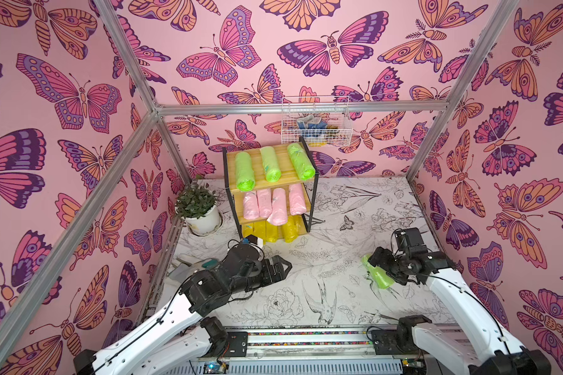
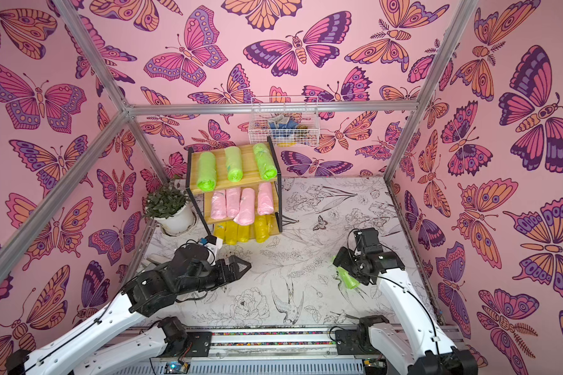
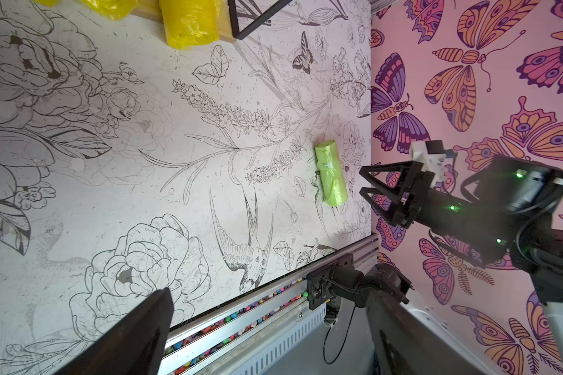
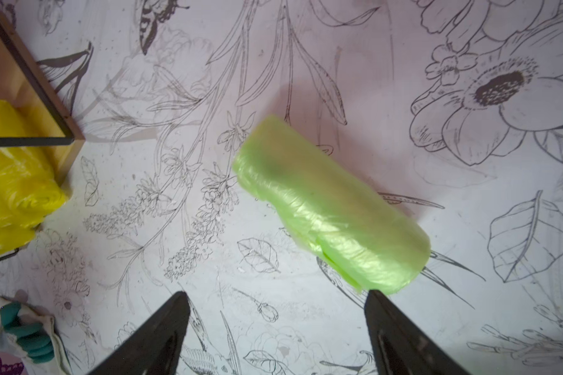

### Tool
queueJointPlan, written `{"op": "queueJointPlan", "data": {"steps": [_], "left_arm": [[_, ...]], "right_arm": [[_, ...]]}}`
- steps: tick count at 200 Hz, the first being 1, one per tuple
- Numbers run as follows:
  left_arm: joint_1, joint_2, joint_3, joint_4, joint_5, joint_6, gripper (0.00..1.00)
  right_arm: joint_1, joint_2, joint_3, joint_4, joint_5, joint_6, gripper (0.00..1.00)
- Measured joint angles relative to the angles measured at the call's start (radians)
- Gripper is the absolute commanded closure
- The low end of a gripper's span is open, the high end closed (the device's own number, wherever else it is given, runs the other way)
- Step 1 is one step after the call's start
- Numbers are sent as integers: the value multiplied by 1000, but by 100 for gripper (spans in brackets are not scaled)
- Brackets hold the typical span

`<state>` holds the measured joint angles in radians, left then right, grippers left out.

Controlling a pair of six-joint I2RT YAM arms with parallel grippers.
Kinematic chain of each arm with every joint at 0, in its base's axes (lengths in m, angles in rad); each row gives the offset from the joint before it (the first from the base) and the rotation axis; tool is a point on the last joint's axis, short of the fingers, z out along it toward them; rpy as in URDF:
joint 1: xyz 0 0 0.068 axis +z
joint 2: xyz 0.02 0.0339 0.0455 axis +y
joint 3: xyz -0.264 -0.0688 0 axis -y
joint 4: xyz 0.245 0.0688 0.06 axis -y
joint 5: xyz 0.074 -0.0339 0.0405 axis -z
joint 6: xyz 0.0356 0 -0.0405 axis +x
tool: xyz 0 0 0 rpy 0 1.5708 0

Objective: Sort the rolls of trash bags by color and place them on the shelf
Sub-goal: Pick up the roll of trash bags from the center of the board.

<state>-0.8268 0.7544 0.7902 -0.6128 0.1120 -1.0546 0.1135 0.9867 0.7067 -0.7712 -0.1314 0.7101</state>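
Right wrist view: a lime green roll [image 4: 332,207] lies loose on the counter [image 4: 306,65] just ahead of the wide-open right jaws. Left jaws stand open too, near the shelf [image 1: 286,175].

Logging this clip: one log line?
shelf: three green rolls on top tier | fourth green roll: on table | right gripper: open near it | left gripper: open
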Motion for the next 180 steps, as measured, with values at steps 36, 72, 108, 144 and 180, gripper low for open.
{"op": "queueJointPlan", "data": {"steps": [36,72,108,144,180], "left_arm": [[2,-24,-12,17,1,0,0],[2,5,-13,40,18,0,0],[2,25,-17,55,38,0,0],[6,29,-17,66,50,0,0],[10,61,-17,85,58,0,0]], "right_arm": [[-55,15,-68,131,11,5,13],[-67,70,-80,219,36,13,15],[-69,105,-183,330,23,42,18],[-71,70,-257,376,-31,89,21],[-71,-67,-283,342,-52,113,21]]}}
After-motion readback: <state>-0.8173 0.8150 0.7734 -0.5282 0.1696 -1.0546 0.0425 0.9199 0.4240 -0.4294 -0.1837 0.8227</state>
